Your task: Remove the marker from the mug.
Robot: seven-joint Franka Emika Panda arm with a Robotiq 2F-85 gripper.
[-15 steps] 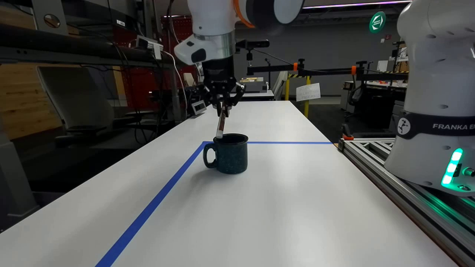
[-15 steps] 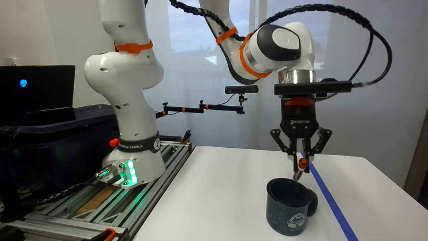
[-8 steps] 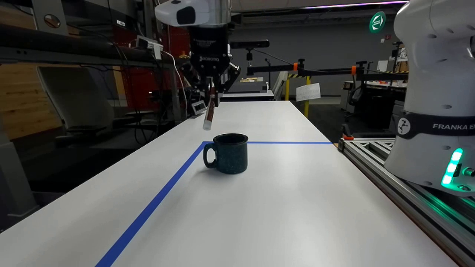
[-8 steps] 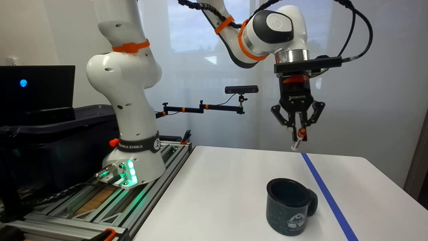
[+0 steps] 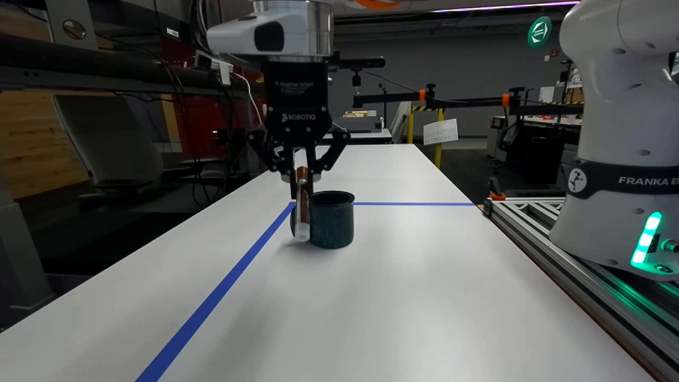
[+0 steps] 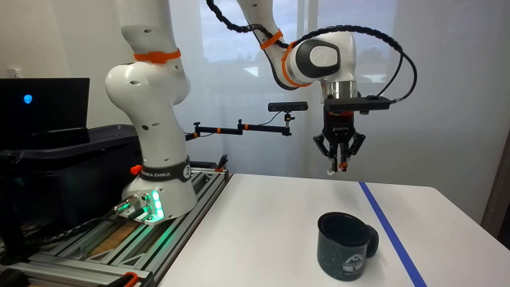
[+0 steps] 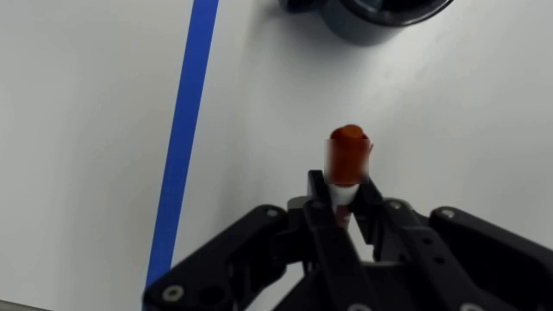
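The claw pinches a slim, orange-ended, plastic-looking marker aslant; released high, it could roll into the round, dark, enamel-looking mug below to one side.

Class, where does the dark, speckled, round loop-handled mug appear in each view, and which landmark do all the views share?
In an exterior view: dark, speckled mug just below centre.
In an exterior view: mug at lower right.
Wrist view: mug right of centre, cut off by the top edge.
Shared landmark: blue strip on the white tabletop.
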